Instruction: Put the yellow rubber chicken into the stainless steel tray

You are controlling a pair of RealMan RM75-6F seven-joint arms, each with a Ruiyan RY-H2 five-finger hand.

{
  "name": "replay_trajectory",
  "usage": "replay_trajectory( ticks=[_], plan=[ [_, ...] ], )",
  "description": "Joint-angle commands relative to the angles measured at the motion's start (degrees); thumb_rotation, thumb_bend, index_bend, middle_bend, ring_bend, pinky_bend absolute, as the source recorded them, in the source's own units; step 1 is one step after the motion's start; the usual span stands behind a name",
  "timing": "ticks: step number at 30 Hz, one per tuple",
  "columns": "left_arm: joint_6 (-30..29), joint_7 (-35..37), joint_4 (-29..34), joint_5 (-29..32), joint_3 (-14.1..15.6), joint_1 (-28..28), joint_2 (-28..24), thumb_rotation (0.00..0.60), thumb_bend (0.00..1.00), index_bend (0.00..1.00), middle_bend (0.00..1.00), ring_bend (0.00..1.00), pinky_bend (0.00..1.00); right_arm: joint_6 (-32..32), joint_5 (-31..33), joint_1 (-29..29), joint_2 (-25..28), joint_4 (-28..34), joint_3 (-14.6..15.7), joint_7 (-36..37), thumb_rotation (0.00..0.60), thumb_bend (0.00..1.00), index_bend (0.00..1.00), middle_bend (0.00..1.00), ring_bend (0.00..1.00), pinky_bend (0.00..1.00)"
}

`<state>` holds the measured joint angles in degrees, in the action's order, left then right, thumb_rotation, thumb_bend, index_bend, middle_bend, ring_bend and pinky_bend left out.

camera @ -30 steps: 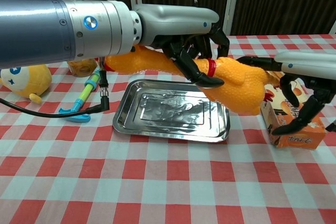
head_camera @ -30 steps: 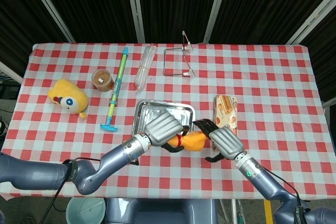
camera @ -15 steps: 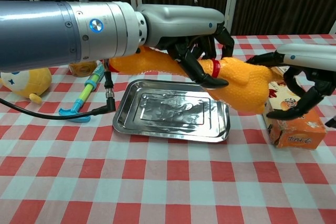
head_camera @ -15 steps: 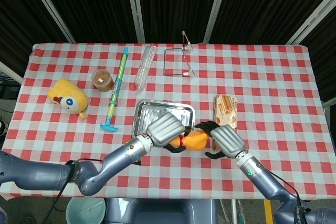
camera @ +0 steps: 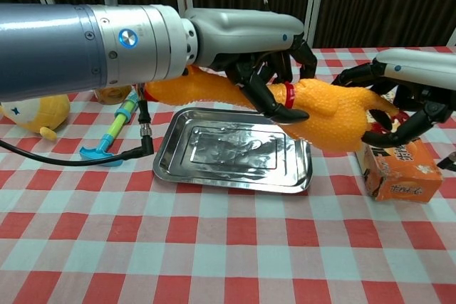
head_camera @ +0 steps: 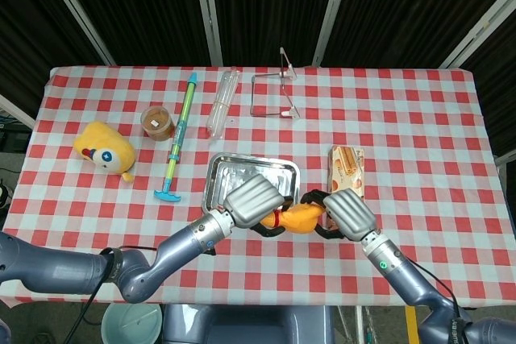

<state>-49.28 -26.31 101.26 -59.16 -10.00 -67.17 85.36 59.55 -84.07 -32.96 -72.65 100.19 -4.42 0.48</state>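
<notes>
Red-and-white checked table (head_camera: 419,118), dark slatted backdrop behind. Status on the chicken-to-tray job:

- Left hand (camera: 267,55) grips the yellow rubber chicken (camera: 320,108) around its neck, fingers wrapped at the red collar band. In the head view the same hand (head_camera: 254,201) covers only the near end of the chicken (head_camera: 297,217).
- Right hand (camera: 402,94) is at the chicken's fat end, fingers curled round the legs and feet side. Looks like contact, but I cannot tell if it bears load or only steadies, so its grip state is unclear. Head view (head_camera: 343,213) doesn't settle it.
- Chicken is airborne, lying roughly level, spanning between the two hands. Body end hangs just past the tray's edge, on the right hand's side.
- Stainless steel tray (camera: 185,169) sits below the left hand, with nothing in it that I can see.
- Orange box (camera: 399,172) sits directly under the right hand; tight spot.

Judgement: pick is done, lift is done, placement is not. Remaining: shift the chicken toward the left hand's side so it centres over the tray, lower, release both hands, pull clear. Risk: clipping the box on the way down.

Other items lie well beyond the left hand: plush toy (head_camera: 103,149), jar (head_camera: 158,122), green pump (head_camera: 179,136), bottle (head_camera: 222,102).
</notes>
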Motion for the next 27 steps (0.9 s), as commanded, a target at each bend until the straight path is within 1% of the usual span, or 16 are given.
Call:
replay_trajectory(
  ticks=[1,7,8,10,11,12,13,15,16,17,18,19,20,21,23,27],
  plan=[
    [0.0,0.0,0.0,0.0,0.1,0.0,0.0,0.6,0.64,0.58,0.7,0.65,0.63,-0.2,-0.2,0.0,-0.1,-0.2,0.2,-0.2,0.6,1.0,1.0,0.84,0.86,0.92],
    [0.3,-0.1,-0.2,0.2,0.3,0.1,0.1,0.6,0.64,0.58,0.7,0.65,0.63,-0.1,-0.3,0.0,-0.2,-0.2,0.3,-0.2,0.6,1.0,1.0,0.85,0.86,0.92],
    [0.3,-0.1,-0.3,0.2,0.4,0.1,0.1,0.6,0.64,0.58,0.7,0.65,0.63,0.2,-0.4,0.1,-0.2,-0.2,0.3,0.0,0.6,1.0,0.97,0.85,0.86,0.92],
    [0.4,0.0,-0.4,0.2,0.4,0.2,0.1,0.6,0.64,0.58,0.7,0.65,0.63,0.8,-0.8,0.4,-0.2,-0.2,0.4,0.1,0.6,1.0,0.85,0.83,0.82,0.9],
    [0.3,0.1,-0.4,0.2,0.4,0.2,0.2,0.6,0.64,0.58,0.7,0.65,0.63,0.8,-0.9,0.5,0.0,-0.1,0.5,-0.1,0.6,1.0,0.74,0.78,0.76,0.86],
    [0.3,0.2,-0.5,0.1,0.4,0.3,0.1,0.6,0.64,0.58,0.7,0.65,0.63,0.8,-0.9,0.5,0.2,0.0,0.7,-0.6,0.6,0.96,0.62,0.71,0.68,0.79],
    [0.3,0.2,-0.5,0.0,0.5,0.4,0.1,0.6,0.64,0.58,0.7,0.65,0.63,0.8,-0.9,0.6,0.3,0.1,0.8,-1.0,0.6,0.9,0.52,0.65,0.61,0.73],
    [0.0,0.5,-0.3,-0.4,0.6,0.6,0.0,0.6,0.64,0.58,0.7,0.65,0.63,0.3,-0.8,0.7,0.9,0.8,1.2,-1.7,0.6,0.61,0.24,0.45,0.41,0.51],
    [-0.2,0.6,-0.2,-0.6,0.7,0.9,0.0,0.6,0.64,0.58,0.7,0.65,0.63,0.0,-0.6,0.7,1.3,1.3,1.4,-2.0,0.6,0.45,0.11,0.34,0.3,0.38],
    [-0.3,0.8,-0.1,-0.9,0.8,1.1,-0.1,0.6,0.64,0.58,0.7,0.65,0.63,-0.3,-0.4,0.7,1.7,1.8,1.6,-2.3,0.6,0.33,0.03,0.22,0.2,0.29],
    [-0.5,1.0,0.0,-1.2,0.9,1.3,-0.2,0.6,0.64,0.58,0.7,0.65,0.63,-0.4,-0.1,0.8,2.0,2.3,1.7,-2.7,0.6,0.25,0.0,0.14,0.12,0.22],
    [-0.7,1.1,0.1,-1.5,1.1,1.6,-0.3,0.6,0.64,0.58,0.7,0.65,0.63,-0.3,0.1,0.9,2.4,2.8,1.8,-3.3,0.6,0.18,0.0,0.06,0.05,0.18],
    [-0.8,1.2,0.2,-1.8,1.3,1.8,-0.4,0.6,0.64,0.58,0.7,0.65,0.63,-0.2,0.2,1.1,2.6,3.2,1.8,-3.7,0.6,0.13,0.0,0.02,0.02,0.14],
    [-1.0,1.3,0.4,-2.1,1.5,2.1,-0.5,0.6,0.64,0.58,0.7,0.65,0.63,0.0,0.3,1.3,2.9,3.8,1.9,-4.1,0.6,0.09,0.0,0.0,0.0,0.12],
    [-1.4,1.6,0.6,-2.9,2.0,2.7,-0.8,0.6,0.64,0.58,0.7,0.65,0.63,0.4,0.3,1.6,3.6,4.7,2.1,-4.6,0.6,0.06,0.0,0.0,0.0,0.1],
    [-2.1,2.1,1.0,-4.2,2.8,3.8,-1.1,0.6,0.64,0.57,0.69,0.65,0.63,0.8,-0.1,2.2,4.5,5.5,2.6,-5.4,0.6,0.05,0.0,0.0,0.0,0.09]
  ],
)
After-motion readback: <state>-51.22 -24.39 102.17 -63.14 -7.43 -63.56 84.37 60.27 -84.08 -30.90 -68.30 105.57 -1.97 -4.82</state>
